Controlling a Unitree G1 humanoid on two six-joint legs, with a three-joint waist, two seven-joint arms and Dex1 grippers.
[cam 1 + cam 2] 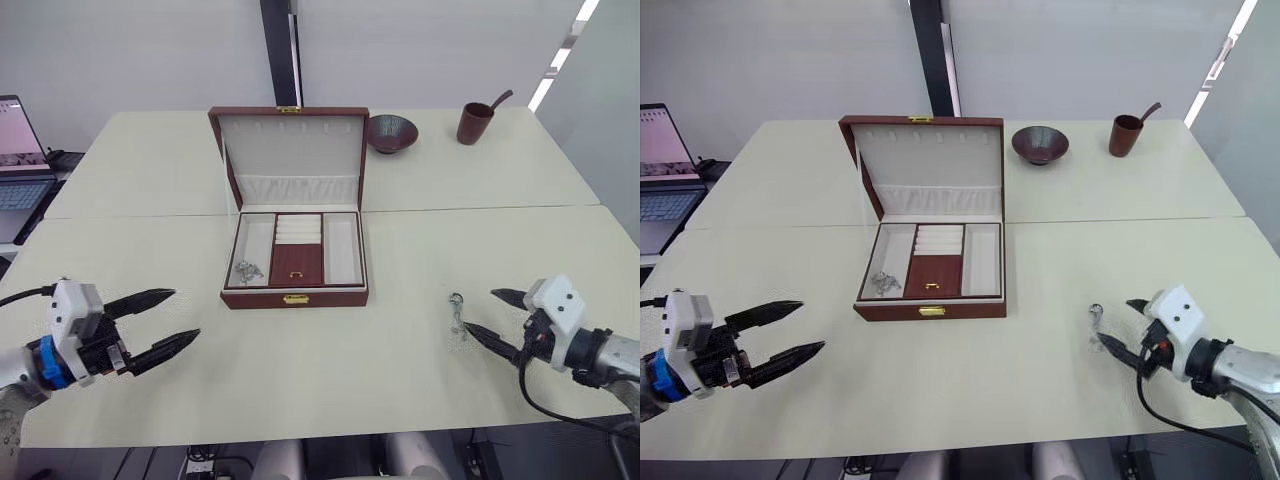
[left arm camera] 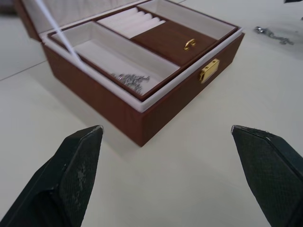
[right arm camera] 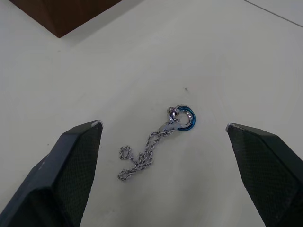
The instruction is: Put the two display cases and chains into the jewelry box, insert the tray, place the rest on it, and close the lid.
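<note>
Nearest the camera, the left gripper [image 1: 170,321] hovers low over the matte cream table [image 1: 330,370] with its two tapered black fingers spread wide, nothing between them. Over on the right side the right gripper [image 1: 487,314] is the same deal, pointed fingers well apart, sitting just beside a thin silvery chain with a bluish round ring [image 3: 156,141] that lies loose and kinked on the tabletop.

Further in, dead centre, is the jewelry box [image 1: 294,297], a boxy reddish-brown leather-look thing with a shiny gold clasp on its front wall. The tray [image 1: 297,264] is already seated inside: cream side wells, ribbed cream ring rolls, smooth brown centre panel with a tiny gold pull. A little clump of silver chain [image 2: 132,80] sits in the tray's left well. The lid [image 1: 292,150] stands upright, cream-lined with a gathered pocket.

At the far edge are a dark round bowl [image 1: 391,132] and a brown cup with a spoon handle sticking out [image 1: 476,122]. A laptop [image 1: 22,155] sits off to the left.
</note>
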